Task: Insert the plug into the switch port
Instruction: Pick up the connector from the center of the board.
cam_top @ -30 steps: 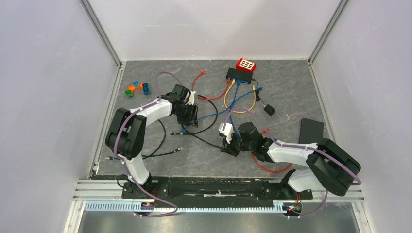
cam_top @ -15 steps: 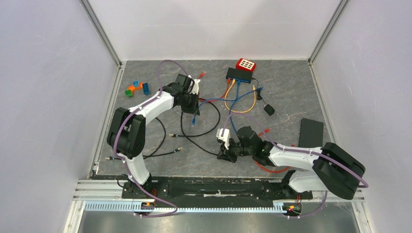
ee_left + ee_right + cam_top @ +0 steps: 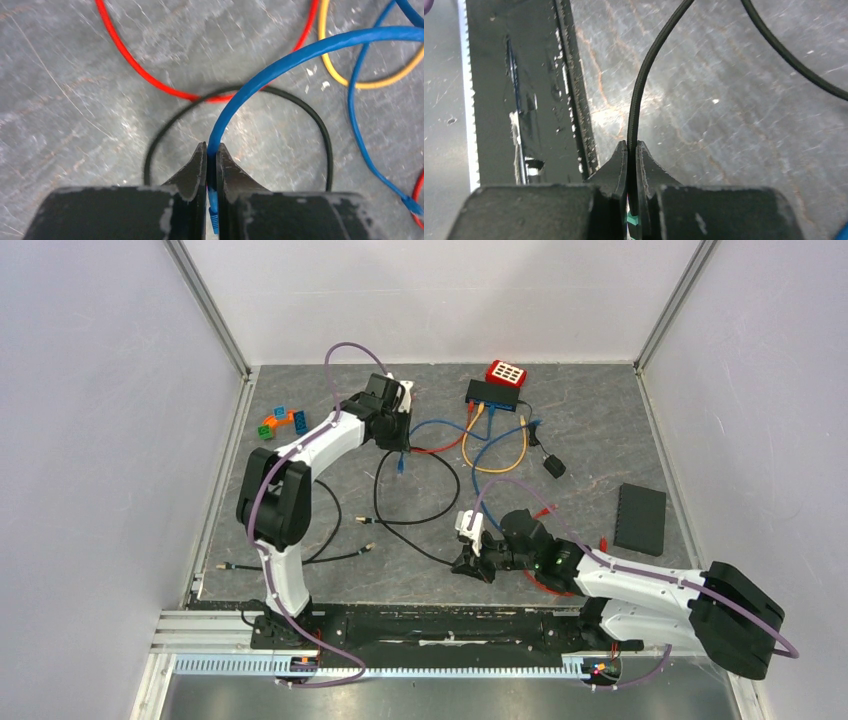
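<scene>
The left gripper [image 3: 210,150] pinches the blue cable [image 3: 260,75] just behind its plug [image 3: 214,220], left of the switch [image 3: 492,393], while the right gripper [image 3: 629,147] clamps a black cable [image 3: 632,120].

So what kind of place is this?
Likely a robot test lab: a walled table, the left gripper pinching a blue cable, the right gripper a black cable, and a network switch.

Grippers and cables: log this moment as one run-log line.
left gripper: shut on blue cable | right gripper: shut on black cable | blue plug: at left gripper, apart from switch
</scene>
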